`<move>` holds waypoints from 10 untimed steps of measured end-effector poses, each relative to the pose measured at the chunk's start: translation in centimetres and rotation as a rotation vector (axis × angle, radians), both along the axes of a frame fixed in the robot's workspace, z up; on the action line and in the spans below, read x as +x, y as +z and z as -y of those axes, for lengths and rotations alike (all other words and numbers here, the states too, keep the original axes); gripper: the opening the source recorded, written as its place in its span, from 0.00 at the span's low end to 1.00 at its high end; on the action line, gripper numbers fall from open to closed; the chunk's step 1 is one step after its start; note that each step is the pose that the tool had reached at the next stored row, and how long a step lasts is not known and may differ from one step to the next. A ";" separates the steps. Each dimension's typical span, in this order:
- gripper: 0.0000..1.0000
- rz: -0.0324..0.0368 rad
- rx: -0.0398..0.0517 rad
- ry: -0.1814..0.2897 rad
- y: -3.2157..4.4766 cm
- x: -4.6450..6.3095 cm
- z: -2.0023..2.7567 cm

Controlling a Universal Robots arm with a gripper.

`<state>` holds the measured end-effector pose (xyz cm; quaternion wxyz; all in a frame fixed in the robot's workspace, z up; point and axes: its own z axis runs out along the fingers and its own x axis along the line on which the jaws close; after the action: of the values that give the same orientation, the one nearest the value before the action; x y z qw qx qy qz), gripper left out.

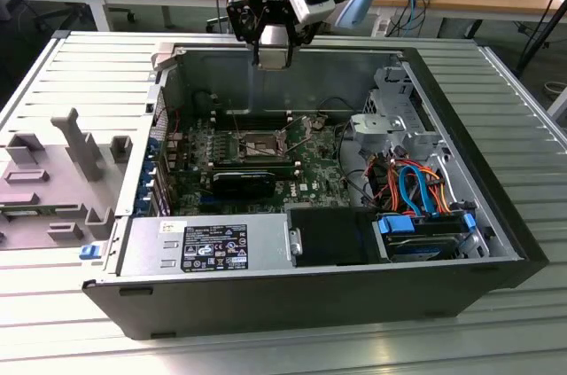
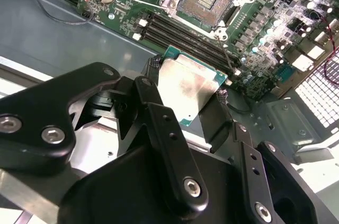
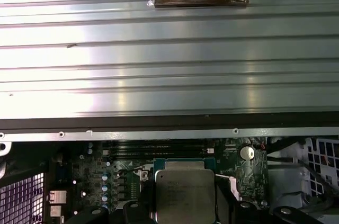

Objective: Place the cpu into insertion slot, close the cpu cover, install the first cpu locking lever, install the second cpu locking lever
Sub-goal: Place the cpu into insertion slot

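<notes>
Ribbed silver metal table [image 1: 80, 74] carries a big dark-grey computer case [image 1: 266, 295], open on top, with a green circuit board [image 1: 310, 171] on its floor. In the exterior view the black gripper [image 1: 273, 58] hangs over the case's far wall, well above the board. Its fingers [image 2: 151, 89] are clamped on two opposite edges of the cpu [image 2: 188, 94] — a small flat square chip with a silvery-grey metal top — so the chip is in the air. The insertion slot [image 2: 206, 1], a small square dark socket with a shiny rim, lies uncovered on the board, well apart from the chip.
</notes>
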<state>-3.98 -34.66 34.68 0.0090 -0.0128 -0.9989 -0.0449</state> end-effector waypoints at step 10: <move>0.55 -0.0001 -0.0001 0.000 -0.11 0.0 0.51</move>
<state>-3.99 -35.18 34.57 0.0091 -0.0129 -0.9989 -0.0449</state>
